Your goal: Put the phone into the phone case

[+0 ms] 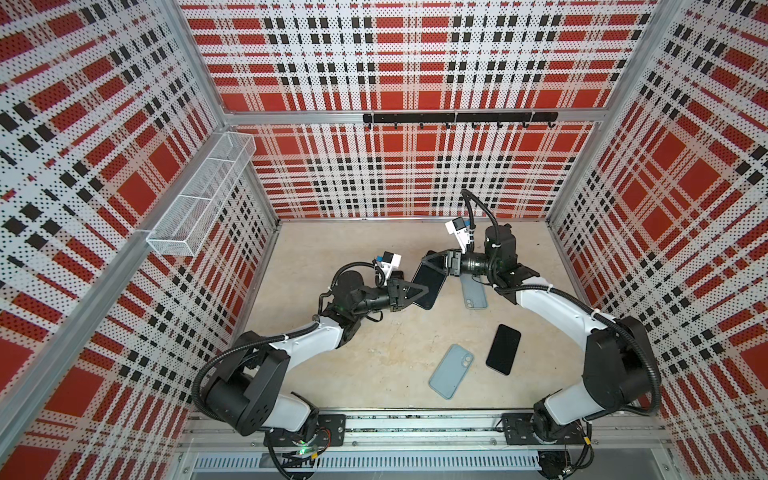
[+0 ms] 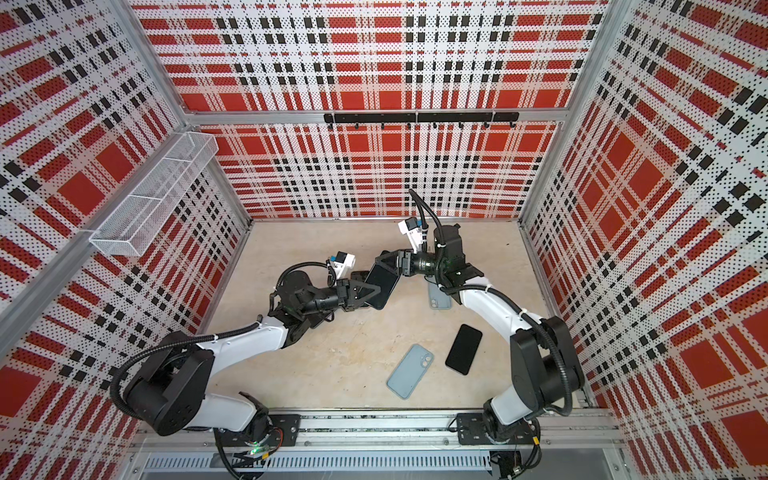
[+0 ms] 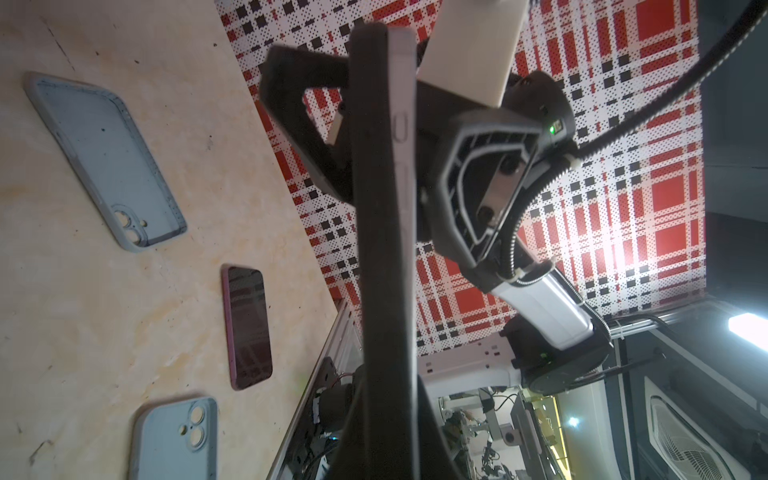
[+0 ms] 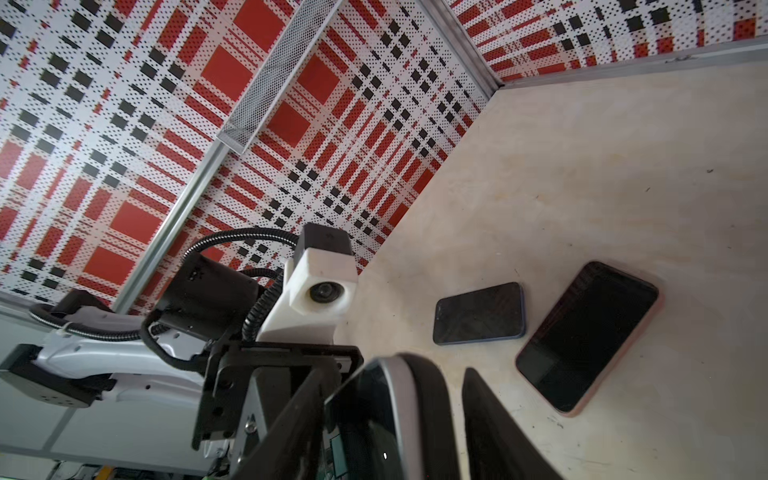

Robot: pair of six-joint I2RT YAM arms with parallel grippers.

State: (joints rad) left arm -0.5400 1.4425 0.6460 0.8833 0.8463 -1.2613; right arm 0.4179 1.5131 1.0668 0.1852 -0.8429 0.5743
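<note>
Right wrist view is showing two extra phones lying flat on the beige tabletop (image 4: 623,145): a blue-rimmed phone (image 4: 478,313) and a pink-rimmed phone (image 4: 586,336). Neither is showing clearly in the top views.

Left gripper (image 1: 417,291) is clamping the lower end of the dark-screened grey-edged phone (image 1: 432,278), holding it off the table at frame centre.

Right gripper (image 1: 434,261) is sitting at the phone's upper end, loosened, with one finger (image 4: 494,436) standing clear of it.

A light blue phone case (image 1: 451,370) is lying lower centre, and a second light blue case (image 1: 476,293) is lying partly under the right arm.

White arm links (image 1: 293,338), black joint housings (image 1: 245,390), ribbed black cables (image 4: 232,236), white camera mounts (image 4: 309,268), black triangular fingers (image 4: 490,424).
</note>
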